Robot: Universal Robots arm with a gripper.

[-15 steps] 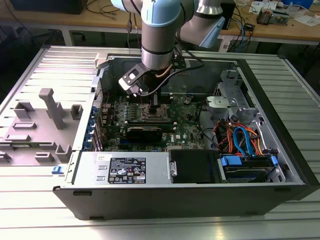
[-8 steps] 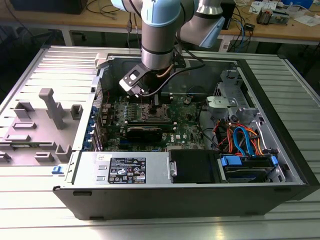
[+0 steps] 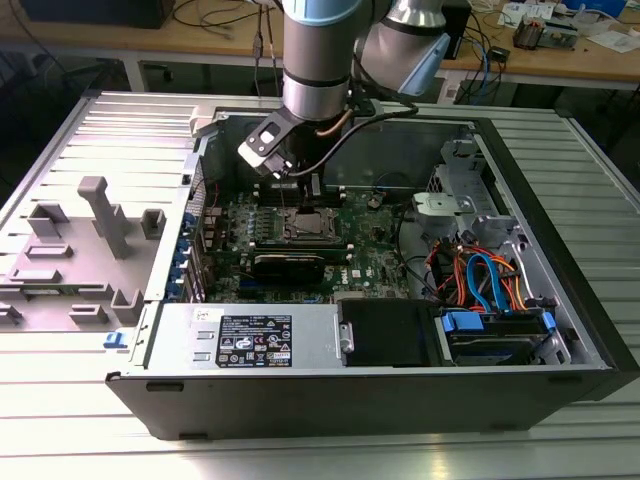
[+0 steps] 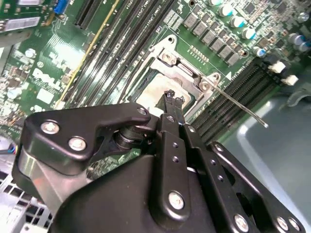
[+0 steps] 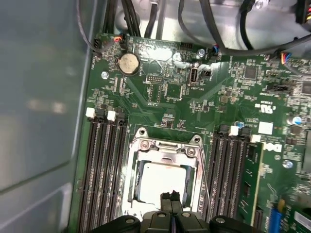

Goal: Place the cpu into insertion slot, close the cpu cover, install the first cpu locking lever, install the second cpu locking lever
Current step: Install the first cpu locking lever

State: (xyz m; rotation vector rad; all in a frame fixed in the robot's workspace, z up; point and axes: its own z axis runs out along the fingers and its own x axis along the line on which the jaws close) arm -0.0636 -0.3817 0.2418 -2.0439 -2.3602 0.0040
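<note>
Two fingertips of the end effector (image 5: 170, 197) press together, gripping nothing we can see, just above the cpu (image 5: 160, 179), whose near edge they hide. It lies flat in the insertion slot (image 3: 305, 226), framed by the lowered cpu cover (image 5: 165, 149). One thin locking lever (image 4: 240, 108) juts out slantwise across the memory slots (image 4: 228, 92).

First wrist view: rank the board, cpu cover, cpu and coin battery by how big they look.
1. board, by far the largest
2. cpu cover
3. cpu, seen inside the cover's cut-out, one edge hidden behind the hand
4. coin battery, clearly the smallest
</note>
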